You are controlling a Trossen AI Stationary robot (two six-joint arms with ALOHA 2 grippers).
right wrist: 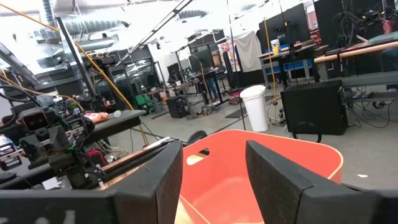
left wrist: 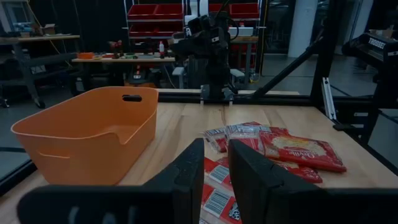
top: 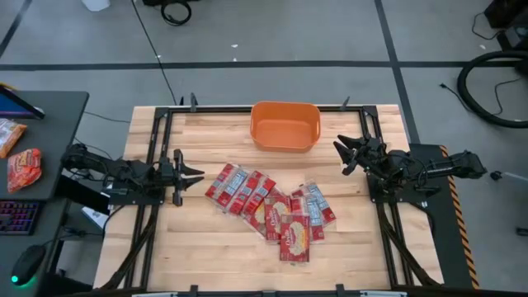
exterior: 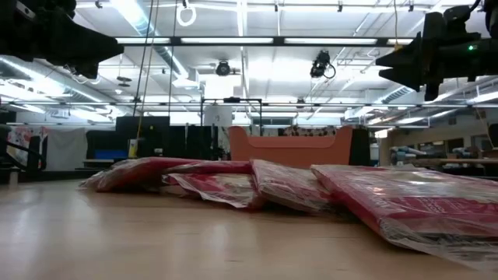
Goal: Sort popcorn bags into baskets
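— Start with the big stuff. What's on the table (top: 206, 239)?

— One orange basket (top: 285, 125), sitting at the middle of the far edge, its long side running along that edge. It looks bare inside from above.

— And the popcorn bags (top: 268, 207)?

— All out on the wood, a heap near the table's centre, a little toward the right side. They overlap too much for a firm count; I make out roughly ten. The heap runs as a slanted band from the left-centre down toward the near right. The leftmost packets (top: 224, 185) lie with their long axes tilted across that band, side by side like shingles. One bag (top: 295, 234) at the near end lies almost square to the table, long axis pointing from near edge to far edge.

— Where are the arms in all this?

— The left gripper (top: 195, 176) hangs by the left edge, fingers parted, holding nothing, pointing at the heap's left end, which lies just beside it. The right gripper (top: 344, 153) is near the right edge, jaws spread and empty, aimed toward the basket's right end, with the bags nearer the front edge than it.
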